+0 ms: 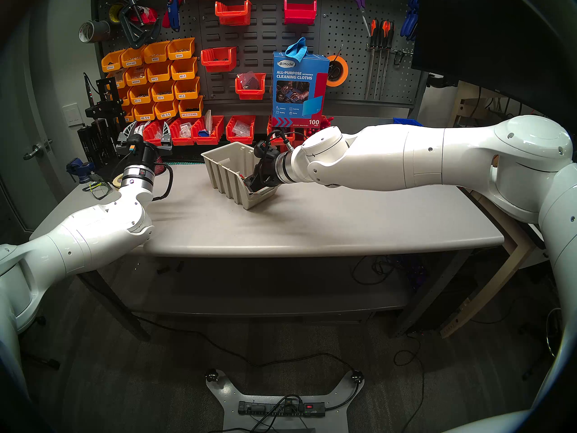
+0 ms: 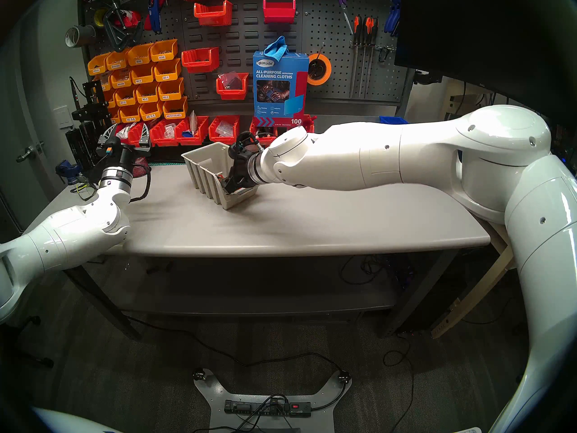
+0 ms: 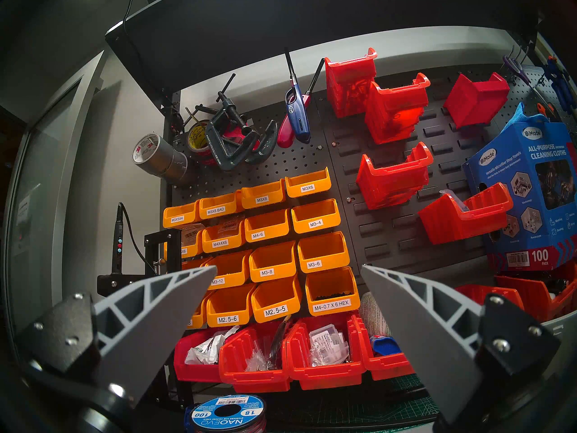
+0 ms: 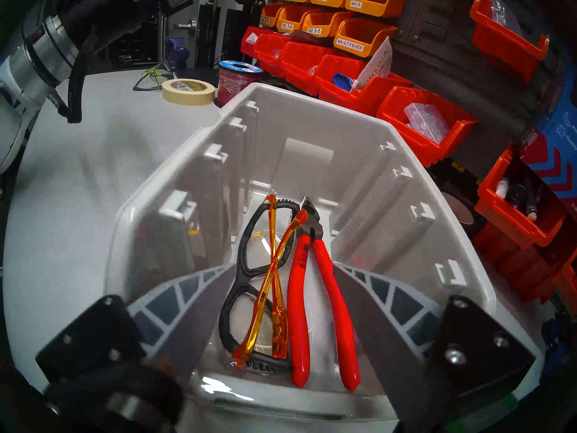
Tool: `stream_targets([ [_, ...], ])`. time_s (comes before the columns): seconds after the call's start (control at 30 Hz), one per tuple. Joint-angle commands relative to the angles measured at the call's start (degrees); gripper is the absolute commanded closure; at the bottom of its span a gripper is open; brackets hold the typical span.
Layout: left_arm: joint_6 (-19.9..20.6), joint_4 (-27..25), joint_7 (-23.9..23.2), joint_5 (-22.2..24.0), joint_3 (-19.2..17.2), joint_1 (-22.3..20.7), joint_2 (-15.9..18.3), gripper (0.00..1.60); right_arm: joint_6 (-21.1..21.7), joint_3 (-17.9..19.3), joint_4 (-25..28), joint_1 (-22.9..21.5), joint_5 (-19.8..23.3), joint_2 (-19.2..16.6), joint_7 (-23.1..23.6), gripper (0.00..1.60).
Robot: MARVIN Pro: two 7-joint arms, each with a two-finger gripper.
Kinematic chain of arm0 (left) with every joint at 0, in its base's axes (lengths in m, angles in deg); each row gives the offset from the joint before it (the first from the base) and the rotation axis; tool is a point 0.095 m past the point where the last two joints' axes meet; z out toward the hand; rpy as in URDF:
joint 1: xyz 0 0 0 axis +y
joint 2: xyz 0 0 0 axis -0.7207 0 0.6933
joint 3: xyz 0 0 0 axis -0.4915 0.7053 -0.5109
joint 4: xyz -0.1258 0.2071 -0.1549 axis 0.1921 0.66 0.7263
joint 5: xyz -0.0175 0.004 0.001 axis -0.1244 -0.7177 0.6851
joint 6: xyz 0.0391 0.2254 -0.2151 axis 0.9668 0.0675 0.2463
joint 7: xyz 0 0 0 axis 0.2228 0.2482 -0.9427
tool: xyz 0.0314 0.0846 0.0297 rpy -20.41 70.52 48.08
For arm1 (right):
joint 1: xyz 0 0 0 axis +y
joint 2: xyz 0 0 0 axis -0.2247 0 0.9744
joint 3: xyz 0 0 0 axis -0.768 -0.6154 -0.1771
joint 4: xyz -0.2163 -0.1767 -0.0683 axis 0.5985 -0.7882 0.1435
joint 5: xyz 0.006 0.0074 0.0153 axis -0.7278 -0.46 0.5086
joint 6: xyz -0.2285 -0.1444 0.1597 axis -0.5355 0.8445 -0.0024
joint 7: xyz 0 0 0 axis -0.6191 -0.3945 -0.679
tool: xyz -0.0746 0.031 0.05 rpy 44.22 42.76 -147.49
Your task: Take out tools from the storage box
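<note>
Nothing out yet | pliers (image 4: 315, 301) and glasses (image 4: 259, 285) lie in your box (image 4: 312, 110) | right gripper (image 4: 284, 270) jaws wide, left gripper (image 3: 288, 271) wide, idle

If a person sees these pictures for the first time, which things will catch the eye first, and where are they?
The long white right arm reaches across the grey table, its right gripper open inside the beige-grey ribbed plastic storage box. In the box lie bright red-handled pliers beside folded safety glasses with orange arms. Behind, the dark pegboard wall carries rows of orange and red bins; the left gripper is open, facing them.
</note>
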Motion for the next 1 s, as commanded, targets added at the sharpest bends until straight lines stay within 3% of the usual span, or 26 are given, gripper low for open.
stream_targets([
  [0.0,-0.07,0.13,0.12,0.15,-0.59,-0.78,-0.03,0.0,0.3,-0.21,-1.2,-0.36,-0.83,1.4,1.29,0.24],
  [0.4,-0.06,0.13,0.12,0.14,-0.6,-0.77,-0.03,0.0,0.84,-1.03,-6.15,0.51,-2.25,4.98,4.11,0.2],
  [0.67,-0.06,0.13,0.13,0.14,-0.6,-0.77,-0.02,0.0,1.38,-1.59,-10.14,1.47,-2.82,7.93,5.92,0.03],
  [0.97,-0.06,0.12,0.13,0.14,-0.59,-0.77,-0.02,0.0,1.65,-1.93,-14.45,2.1,-3.1,11.23,8.0,0.03],
])
